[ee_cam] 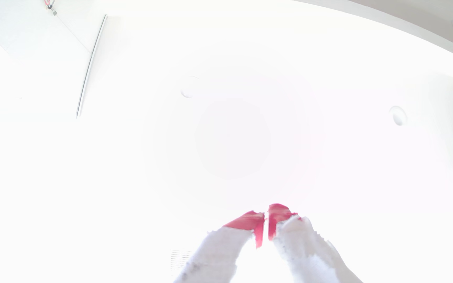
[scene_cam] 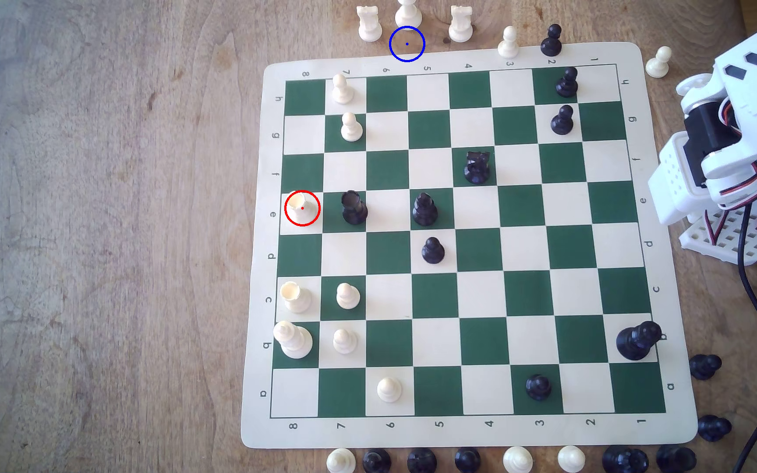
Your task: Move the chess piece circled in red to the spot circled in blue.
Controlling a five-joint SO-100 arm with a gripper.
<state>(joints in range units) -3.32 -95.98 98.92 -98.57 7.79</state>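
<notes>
Fingers (ee_cam: 280, 215) nearly touching (nothing between).

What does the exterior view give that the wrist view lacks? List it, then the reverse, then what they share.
Exterior view: the chessboard, the cream rook inside the red circle on e8, a black rook on the next square, and the blue circle on bare wood off the board.
Wrist view: the gripper, its red tips nearly touching, nothing between them, against white glare.
Shared: the white arm.
</notes>
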